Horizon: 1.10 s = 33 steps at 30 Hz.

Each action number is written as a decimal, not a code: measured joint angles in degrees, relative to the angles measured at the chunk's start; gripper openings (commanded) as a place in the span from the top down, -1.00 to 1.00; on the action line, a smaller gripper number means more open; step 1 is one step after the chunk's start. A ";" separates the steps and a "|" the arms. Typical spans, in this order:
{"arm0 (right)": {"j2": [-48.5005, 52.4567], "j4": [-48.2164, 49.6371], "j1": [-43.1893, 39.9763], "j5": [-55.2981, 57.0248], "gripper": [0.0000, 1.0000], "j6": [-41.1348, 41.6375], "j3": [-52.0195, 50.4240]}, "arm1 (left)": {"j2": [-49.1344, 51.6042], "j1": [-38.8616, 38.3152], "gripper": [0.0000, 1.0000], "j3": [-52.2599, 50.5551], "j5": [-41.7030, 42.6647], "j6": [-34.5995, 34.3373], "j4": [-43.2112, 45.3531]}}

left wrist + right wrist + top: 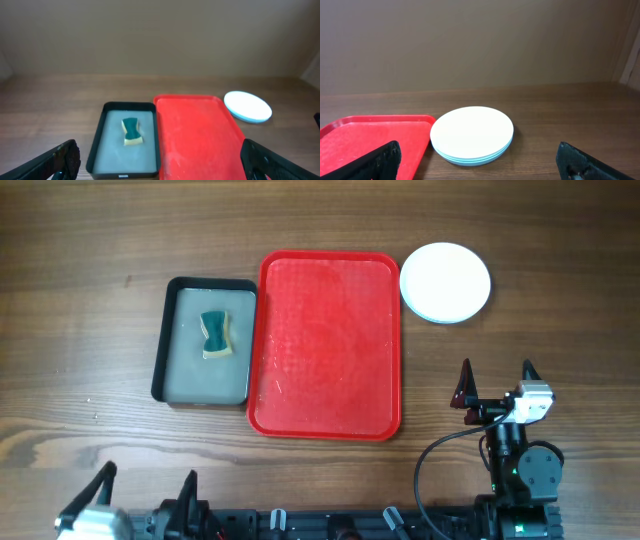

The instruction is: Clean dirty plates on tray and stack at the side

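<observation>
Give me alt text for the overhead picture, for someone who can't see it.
An empty red tray sits centred on the table, a white-topped stack of plates by its far right corner. Left of it, a dark grey tray holds a sponge; left gripper and right gripper stand open at the near edge.

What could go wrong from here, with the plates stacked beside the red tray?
The plate stack sits close to the red tray's corner; shifting the tray could knock it.
The right gripper, fingers open, faces the stack; a careless forward move might push it.
Pale specks on the tray suggest residue remains.
</observation>
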 measured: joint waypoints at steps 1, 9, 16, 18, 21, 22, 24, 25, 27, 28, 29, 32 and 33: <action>0.00 0.00 0.00 0.00 -0.99 0.00 0.00 | -0.76 0.24 -1.00 -0.31 0.02 0.02 -0.04; 0.00 0.00 0.00 0.00 -1.00 0.00 0.00 | -3.80 1.11 -1.00 -6.78 0.02 0.02 2.36; 0.00 0.00 0.00 0.00 -0.99 0.00 0.00 | -3.80 1.11 -1.00 -14.38 0.02 0.02 22.88; 0.02 -0.04 0.00 0.00 -0.99 0.00 0.00 | -3.80 1.25 -1.00 -17.86 0.11 0.00 32.54; 0.00 0.00 0.00 0.00 -1.00 0.00 0.00 | -3.80 1.88 -1.00 -24.57 0.85 0.02 49.55; 0.02 -0.09 0.00 0.00 -1.00 0.00 0.00 | -3.80 2.03 -1.00 -26.23 1.27 0.00 53.16; 0.00 -0.15 0.00 0.00 -1.00 0.00 0.00 | -3.80 2.45 -1.00 -30.51 2.29 0.02 62.36; 0.00 -0.15 0.00 0.00 -0.99 0.00 0.00 | -3.80 2.67 -1.00 -32.72 2.91 0.00 66.69; 0.00 -0.17 0.00 0.00 -0.99 0.00 0.00 | -3.80 2.95 -1.00 -36.11 3.72 0.00 72.87; 0.00 -0.15 0.00 0.00 -0.99 0.00 0.00 | -3.80 2.99 -1.00 -38.58 4.22 0.02 77.26; 0.00 -0.17 0.00 0.00 -0.99 0.00 0.00 | -3.80 2.99 -1.00 -39.89 4.44 0.00 79.14; 0.00 -0.17 0.00 0.00 -0.99 0.00 0.00 | -3.80 2.99 -1.00 -45.27 5.25 0.00 85.88; 0.00 -0.17 0.00 0.00 -0.99 0.00 0.00 | -3.80 2.99 -1.00 -46.31 5.29 0.00 86.51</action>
